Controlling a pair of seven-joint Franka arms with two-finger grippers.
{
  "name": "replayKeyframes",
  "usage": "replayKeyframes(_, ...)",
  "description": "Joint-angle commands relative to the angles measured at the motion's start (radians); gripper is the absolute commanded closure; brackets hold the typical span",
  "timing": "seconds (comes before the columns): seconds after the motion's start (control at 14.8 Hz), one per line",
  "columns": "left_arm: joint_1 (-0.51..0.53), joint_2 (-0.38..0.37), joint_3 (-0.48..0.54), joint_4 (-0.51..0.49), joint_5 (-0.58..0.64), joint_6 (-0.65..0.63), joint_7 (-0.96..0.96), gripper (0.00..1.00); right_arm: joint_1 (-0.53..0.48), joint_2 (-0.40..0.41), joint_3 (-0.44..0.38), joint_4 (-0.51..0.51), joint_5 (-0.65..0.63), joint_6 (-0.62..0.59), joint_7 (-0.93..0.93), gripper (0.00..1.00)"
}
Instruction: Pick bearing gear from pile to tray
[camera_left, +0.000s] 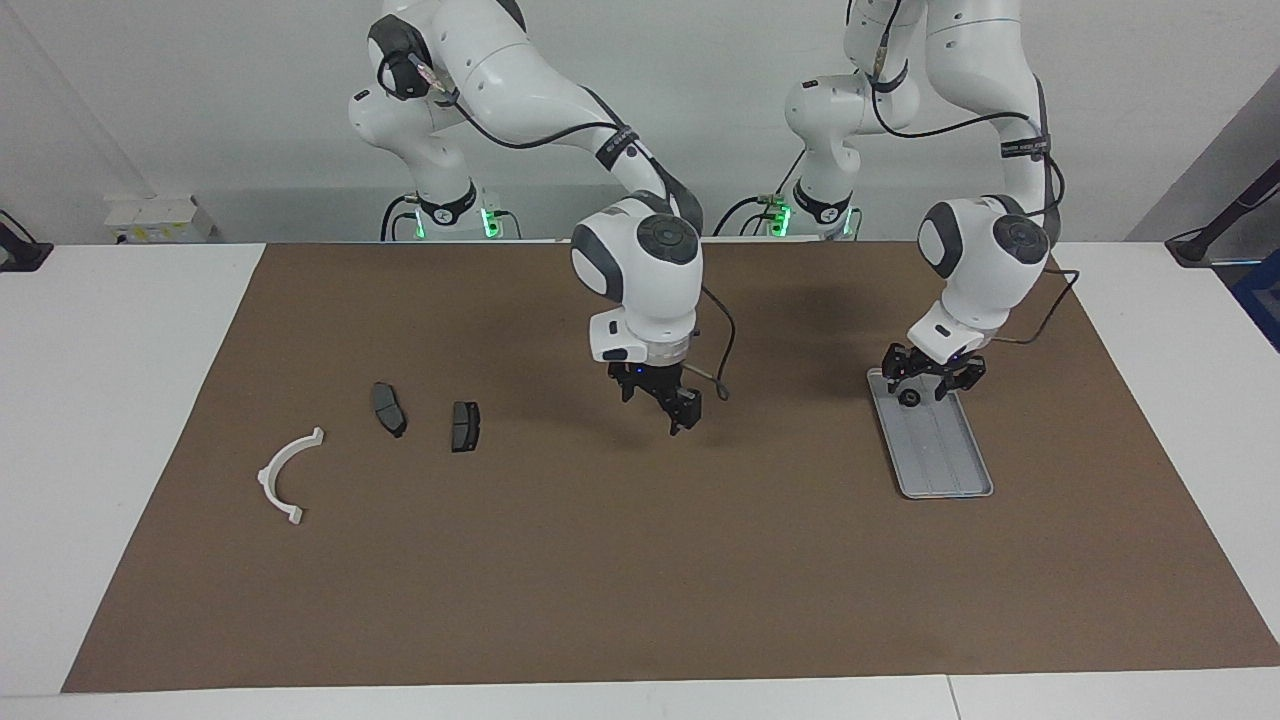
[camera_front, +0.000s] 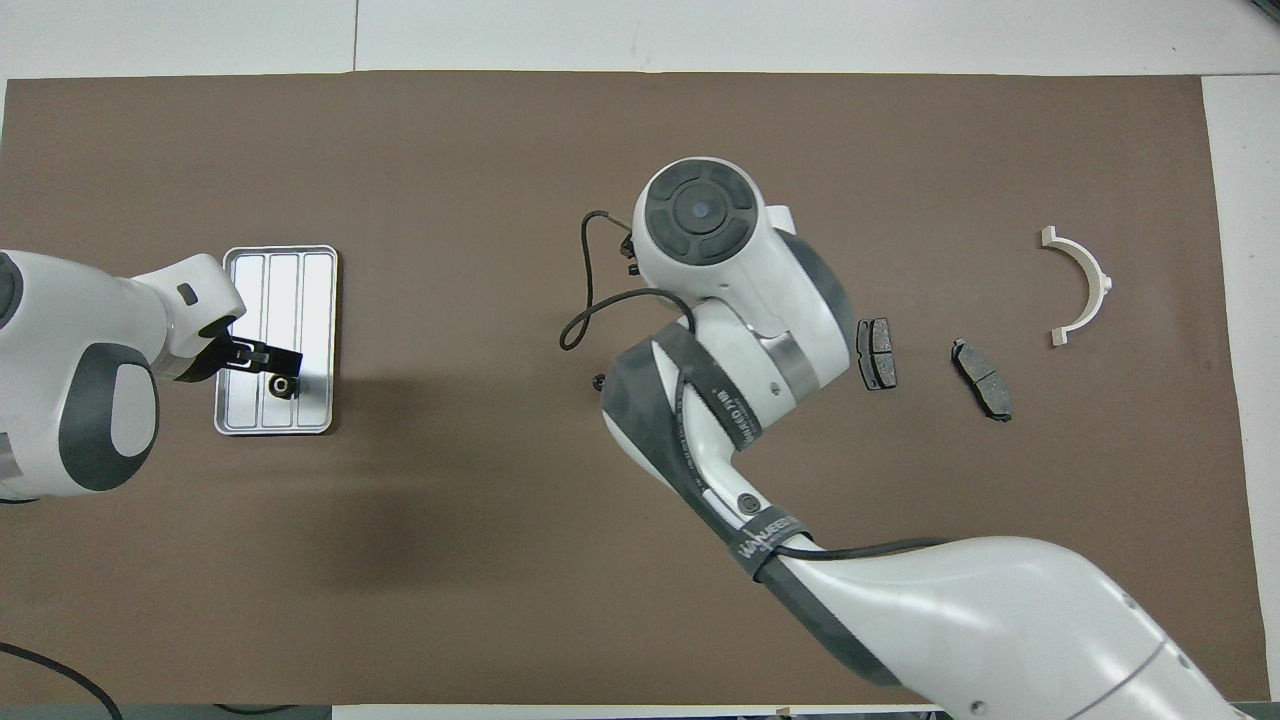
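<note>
A small black round bearing gear (camera_left: 910, 397) (camera_front: 283, 385) lies in the silver tray (camera_left: 945, 460) (camera_front: 283, 290), at the tray's end nearer the robots. My left gripper (camera_left: 932, 378) (camera_front: 262, 356) hangs just above that end, open, with the gear free below it. My right gripper (camera_left: 657, 400) is open and holds nothing, raised over the bare mat mid-table; its own arm covers it in the overhead view. What is left of the pile lies toward the right arm's end: a white half-ring bracket (camera_left: 266, 478) (camera_front: 1100, 280) and two dark brake pads (camera_left: 388, 409) (camera_left: 464, 426).
A brown mat (camera_left: 640, 580) covers most of the white table. The right arm's forearm (camera_front: 900, 600) crosses the mat in the overhead view, its wrist close beside one brake pad (camera_front: 876, 353). A white box (camera_left: 158, 218) sits by the wall.
</note>
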Motion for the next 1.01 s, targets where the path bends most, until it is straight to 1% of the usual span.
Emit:
replayKeyframes(0.0, -0.187, 0.002, 0.009, 0.026, 0.02, 0.007, -0.326, 0.06, -0.097, -0.083, 0.015, -0.016, 0.04, -0.081, -0.238, 0.0)
replayKeyframes(0.2, -0.361, 0.007, 0.009, 0.037, 0.071, 0.02, -0.644, 0.06, -0.195, -0.137, 0.015, -0.021, 0.041, -0.144, -0.539, 0.0)
replayKeyframes(0.41, -0.49, 0.013, 0.009, 0.061, 0.071, 0.012, -0.821, 0.06, -0.299, -0.17, 0.015, -0.021, 0.041, -0.179, -0.824, 0.0)
replayKeyframes(0.47, -0.526, 0.034, 0.009, 0.071, 0.071, 0.012, -0.866, 0.06, -0.329, -0.175, 0.015, -0.021, 0.041, -0.191, -0.894, 0.0)
replayKeyframes(0.61, -0.594, 0.085, 0.009, 0.098, 0.071, 0.018, -0.945, 0.06, -0.37, -0.189, 0.015, -0.022, 0.041, -0.199, -1.004, 0.0)
replayKeyframes(0.68, -0.611, 0.109, 0.009, 0.103, 0.071, 0.03, -0.966, 0.06, -0.393, -0.19, 0.015, -0.022, 0.041, -0.199, -1.044, 0.0)
replayKeyframes(0.88, -0.649, 0.166, 0.008, 0.126, 0.071, 0.084, -1.009, 0.06, -0.426, -0.203, 0.014, -0.028, 0.041, -0.201, -1.115, 0.0)
replayKeyframes(0.95, -0.665, 0.201, 0.009, 0.141, 0.071, 0.105, -1.021, 0.06, -0.433, -0.203, 0.014, -0.028, 0.041, -0.207, -1.12, 0.0)
